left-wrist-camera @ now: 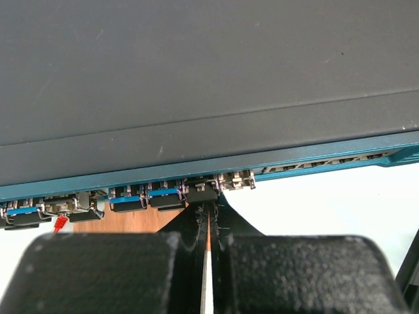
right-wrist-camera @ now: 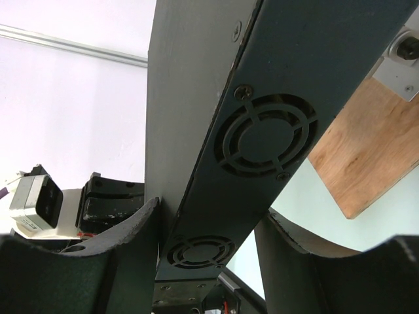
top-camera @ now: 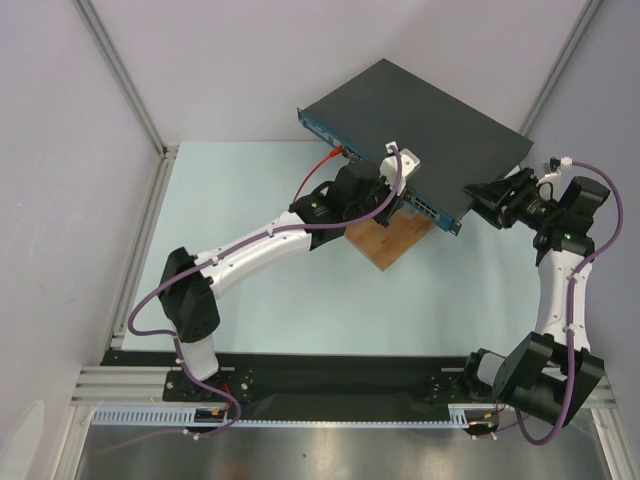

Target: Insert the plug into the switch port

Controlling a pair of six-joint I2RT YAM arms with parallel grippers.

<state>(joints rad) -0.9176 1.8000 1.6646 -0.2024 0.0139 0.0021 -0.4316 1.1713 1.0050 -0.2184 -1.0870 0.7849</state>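
At 12 o'clock on the table: flat dark-grey metal switch (top-camera: 420,110), front edge over brown wooden board (top-camera: 395,240) at its 6. Small dark plug (left-wrist-camera: 200,191) at a socket mouth, seating unclear. The left gripper (left-wrist-camera: 208,212) is pinched fully together just behind it; hold unclear. The right gripper (right-wrist-camera: 209,210), half apart, clamps the switch's 3 o'clock end. Insertion step; next probably the left gripper opens.

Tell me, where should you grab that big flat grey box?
Grab the switch by its short side wall, coming in sideways from the right. It's thin there, so fingers fit over top and bottom, as the right gripper shows. The front is full of sockets.
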